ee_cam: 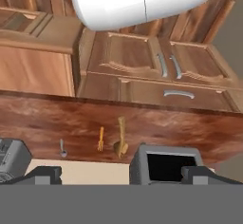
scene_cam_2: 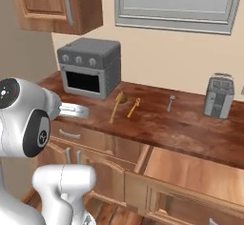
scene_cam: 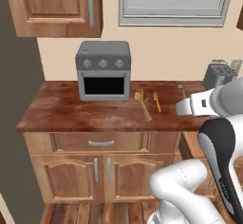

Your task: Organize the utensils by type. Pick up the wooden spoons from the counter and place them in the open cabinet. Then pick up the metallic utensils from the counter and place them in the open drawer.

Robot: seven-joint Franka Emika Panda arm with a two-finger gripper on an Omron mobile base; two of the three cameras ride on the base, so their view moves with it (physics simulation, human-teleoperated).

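Observation:
The tan wooden spoon (scene_cam: 143,104) (scene_cam_2: 117,106) (ee_cam: 121,140) lies on the dark reddish counter (scene_cam: 71,114) (scene_cam_2: 190,128) just right of the toaster oven. The slim orange fork (scene_cam: 157,102) (scene_cam_2: 133,107) (ee_cam: 100,139) lies beside it, apart from it. My gripper (scene_cam: 182,108) (scene_cam_2: 80,111) (ee_cam: 122,175) hangs in the air in front of the counter, open and holding nothing, its fingertips (ee_cam: 45,174) wide apart. The wall cabinet (scene_cam: 57,9) (scene_cam_2: 57,5) hangs at the upper left, showing its grey bar handle. The open drawer (scene_cam_2: 190,171) (ee_cam: 33,28) sticks out below the counter to the right.
A grey toaster oven (scene_cam: 103,71) (scene_cam_2: 89,67) (ee_cam: 166,163) stands at the back of the counter. A small grey utensil (scene_cam: 181,89) (scene_cam_2: 170,102) (ee_cam: 62,148) lies further right, and a silver toaster (scene_cam: 218,75) (scene_cam_2: 219,95) beyond it. A window (scene_cam: 173,2) is above.

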